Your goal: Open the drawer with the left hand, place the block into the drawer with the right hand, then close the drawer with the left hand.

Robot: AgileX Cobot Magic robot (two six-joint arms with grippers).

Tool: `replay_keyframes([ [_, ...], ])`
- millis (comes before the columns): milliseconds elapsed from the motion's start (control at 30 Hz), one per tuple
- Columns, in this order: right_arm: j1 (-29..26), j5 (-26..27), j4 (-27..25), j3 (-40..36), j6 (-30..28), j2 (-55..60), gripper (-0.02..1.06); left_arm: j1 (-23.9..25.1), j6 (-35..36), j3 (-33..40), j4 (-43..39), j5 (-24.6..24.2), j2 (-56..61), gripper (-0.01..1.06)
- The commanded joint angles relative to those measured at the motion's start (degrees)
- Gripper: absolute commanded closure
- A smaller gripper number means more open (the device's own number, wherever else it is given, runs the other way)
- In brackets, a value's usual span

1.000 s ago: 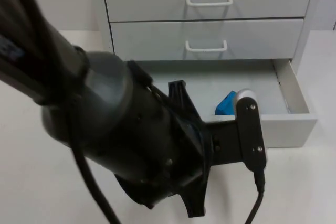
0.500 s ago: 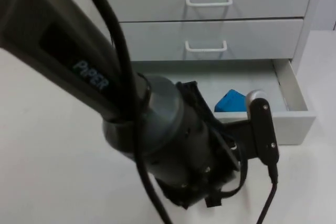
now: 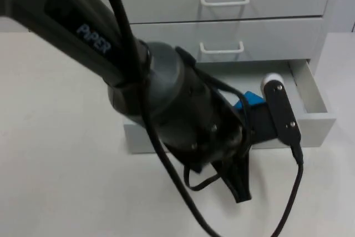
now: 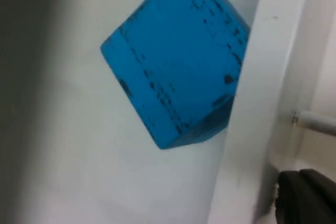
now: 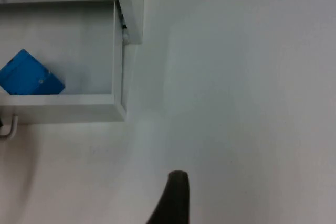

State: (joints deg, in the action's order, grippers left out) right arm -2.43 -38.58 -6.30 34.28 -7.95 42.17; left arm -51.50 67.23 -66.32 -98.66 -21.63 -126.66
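– Left tool [image 3: 236,177] first: where is it?
– It hangs low in front of the open drawer [image 3: 314,91], just over the white worktop [image 3: 55,165]. The big black left arm [image 3: 166,104] reaches across from the left and hides most of the drawer's front.
– Is that tool open or closed?
– It is closed.
– Where is the blue block [image 3: 253,99]?
– It lies inside the open drawer, on the drawer's floor. It is in the right half, close to the front wall. Nothing holds it.
– How does it lie?
– It is turned so one corner points at the front wall. From the left wrist, that corner looks like it touches the wall.
– Can you see the drawer's handle [image 4: 315,122]?
– Yes, a pale bar on the outside of the front wall, near the left tool's black tip.
– And the right tool [image 5: 176,200]?
– It waits over the bare worktop, to the right of the drawer and apart from it. I cannot tell if it is open or closed.
– What is above the open drawer?
– Two more drawers in the grey cabinet [image 3: 327,20]. Both are shut. Each has a white handle, one high [image 3: 224,0] and one lower [image 3: 222,50].
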Motion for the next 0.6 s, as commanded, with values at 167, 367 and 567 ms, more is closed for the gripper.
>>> replay_keyframes([
  [167, -0.29, 0.45, 0.02, -0.11, -0.45, -0.01, 0.32, 8.28, 2.03, -6.77, -1.29, -14.0, -2.07, 1.05],
  [367, -0.29, 0.45, 0.02, -0.11, -0.45, -0.01, 0.32, 8.79, 2.03, -7.45, -1.29, -14.0, -2.07, 1.05],
  [567, -0.29, 0.45, 0.02, -0.11, -0.45, -0.01, 0.32, 8.53, -2.2, -7.45, 0.0, -15.07, -2.07, 1.05],
])
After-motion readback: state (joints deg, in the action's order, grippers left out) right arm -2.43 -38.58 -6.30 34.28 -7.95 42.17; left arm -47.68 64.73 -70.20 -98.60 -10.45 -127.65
